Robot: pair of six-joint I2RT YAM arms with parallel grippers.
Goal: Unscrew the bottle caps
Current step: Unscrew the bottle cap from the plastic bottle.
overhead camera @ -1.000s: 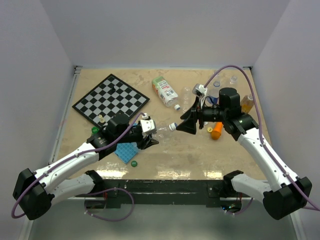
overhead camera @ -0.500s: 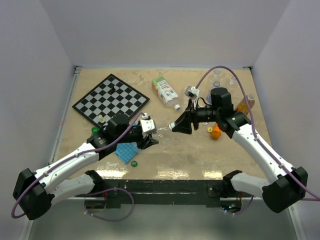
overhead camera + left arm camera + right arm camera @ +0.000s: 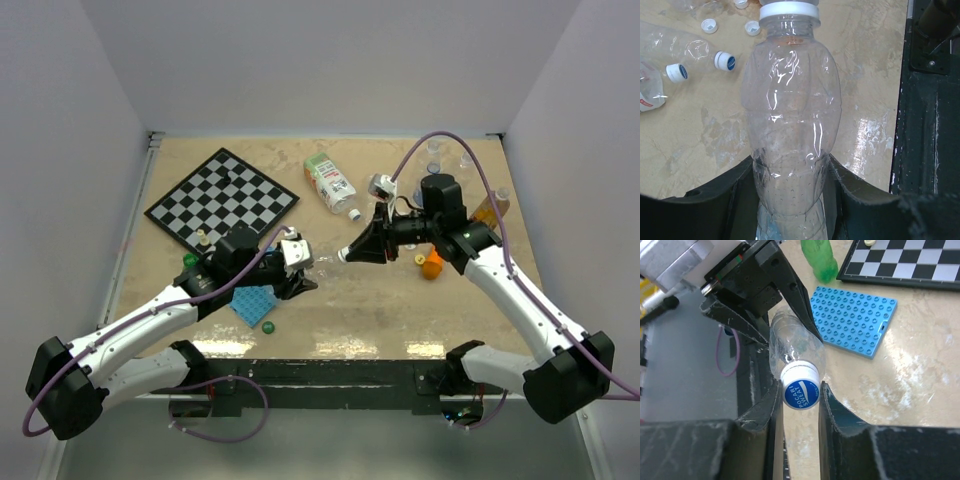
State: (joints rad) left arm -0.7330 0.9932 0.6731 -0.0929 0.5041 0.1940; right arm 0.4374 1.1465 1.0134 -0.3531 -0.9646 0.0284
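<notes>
Gripping step: left end effector clamps the bottle, right end effector pinches its cap; next, probably, a loosening twist.

1. The right gripper has moved left, up to the neck end of the bottle.
2. Its jaws, wide apart a second ago, have closed.
3. The cap, earlier clear of the fingers, is now pinched between them.

"POCARI SWEAT", white lettering on blue top of bottle cap, right wrist view
</notes>
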